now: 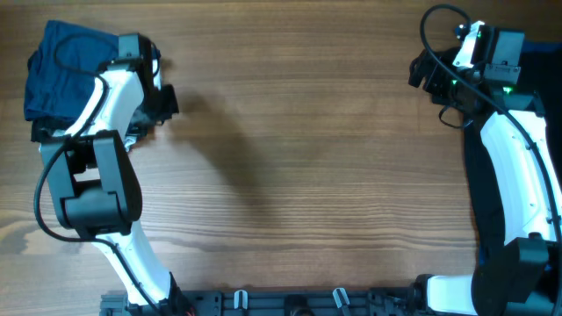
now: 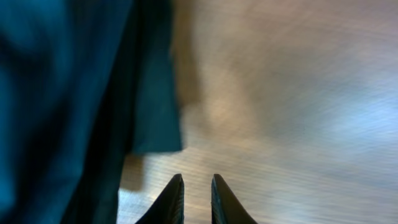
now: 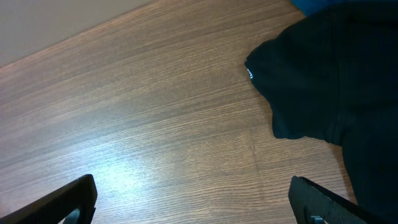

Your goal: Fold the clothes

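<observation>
A folded navy-blue fabric garment (image 1: 60,75) lies at the wooden worktop's (image 1: 299,158) far-left corner. The left fingers (image 2: 171,204) are nearly closed and empty; the right fingers (image 3: 71,199) are wide apart.

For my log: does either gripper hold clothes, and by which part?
Nothing is held. The left gripper is nearly shut beside the navy garment; the right gripper is open, apart from the black garment.

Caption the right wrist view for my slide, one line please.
Open right hand over the wood table, with a black garment at upper right.
</observation>
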Controlling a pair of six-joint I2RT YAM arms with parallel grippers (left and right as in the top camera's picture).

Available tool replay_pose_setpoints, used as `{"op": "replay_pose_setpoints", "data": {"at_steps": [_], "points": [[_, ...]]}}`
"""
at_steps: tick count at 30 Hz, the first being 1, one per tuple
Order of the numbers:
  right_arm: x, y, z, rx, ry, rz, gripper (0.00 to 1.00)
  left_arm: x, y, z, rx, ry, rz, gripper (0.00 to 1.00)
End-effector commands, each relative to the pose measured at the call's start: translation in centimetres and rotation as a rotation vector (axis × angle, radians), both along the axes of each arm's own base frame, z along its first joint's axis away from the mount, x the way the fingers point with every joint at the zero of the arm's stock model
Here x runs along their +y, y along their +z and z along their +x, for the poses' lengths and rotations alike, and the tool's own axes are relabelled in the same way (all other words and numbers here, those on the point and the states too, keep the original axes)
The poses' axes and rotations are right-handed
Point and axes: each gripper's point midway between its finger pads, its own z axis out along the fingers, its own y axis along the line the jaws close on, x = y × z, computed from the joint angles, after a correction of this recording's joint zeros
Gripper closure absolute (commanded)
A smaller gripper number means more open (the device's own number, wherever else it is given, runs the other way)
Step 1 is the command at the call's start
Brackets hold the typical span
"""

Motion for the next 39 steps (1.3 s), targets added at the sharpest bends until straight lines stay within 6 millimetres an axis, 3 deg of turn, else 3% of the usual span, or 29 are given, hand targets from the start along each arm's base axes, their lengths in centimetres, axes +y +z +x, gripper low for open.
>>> {"op": "replay_pose_setpoints", "data": {"at_steps": [1, 8, 16, 20, 22, 25, 28, 32, 34, 35, 39], "points": [[-0.2, -0.4, 0.1, 0.008, -0.006, -0.011, 0.01, 2.3, -2.8, -2.6, 0.074, 0.077, 0.063, 0.82], [-0.2, -0.4, 0.1, 0.008, -0.006, -0.01, 0.0, 5.4, -3.0, -4.3, 0.117, 0.153, 0.085, 0.83], [-0.2, -0.4, 0.1, 0.008, -0.006, -0.011, 0.0, 6.1, -2.8, -4.4, 0.118, 0.164, 0.113, 0.84], [-0.2, -0.4, 0.1, 0.008, -0.006, -0.011, 0.0, 3.7, -0.6, -3.1, 0.042, 0.171, 0.069, 0.83], [-0.2, -0.4, 0.1, 0.008, -0.006, -0.011, 0.01, 2.0, 1.5, -2.2, -0.02, 0.133, 0.072, 0.83], [-0.2, -0.4, 0.1, 0.008, -0.006, -0.011, 0.01, -1.8, 6.6, -0.8, -0.172, 0.098, 0.055, 0.78], [-0.2, -0.4, 0.1, 0.008, -0.006, -0.011, 0.01, -3.9, 9.6, -0.1, -0.265, 0.069, 0.039, 0.75], [-0.2, -0.4, 0.1, 0.008, -0.006, -0.011, 0.0, -4.6, 10.5, 0.2, -0.298, 0.054, 0.035, 0.56], [-0.2, -0.4, 0.1, 0.008, -0.006, -0.011, 0.01, -4.6, 10.6, 0.3, -0.301, 0.054, 0.034, 0.25], [-0.2, -0.4, 0.1, 0.008, -0.006, -0.011, 0.0, -4.6, 10.6, 0.3, -0.303, 0.054, 0.034, 0.0], [-0.2, -0.4, 0.1, 0.008, -0.006, -0.011, 0.01, -4.6, 10.5, 0.1, -0.293, 0.053, 0.036, 0.0]]}}
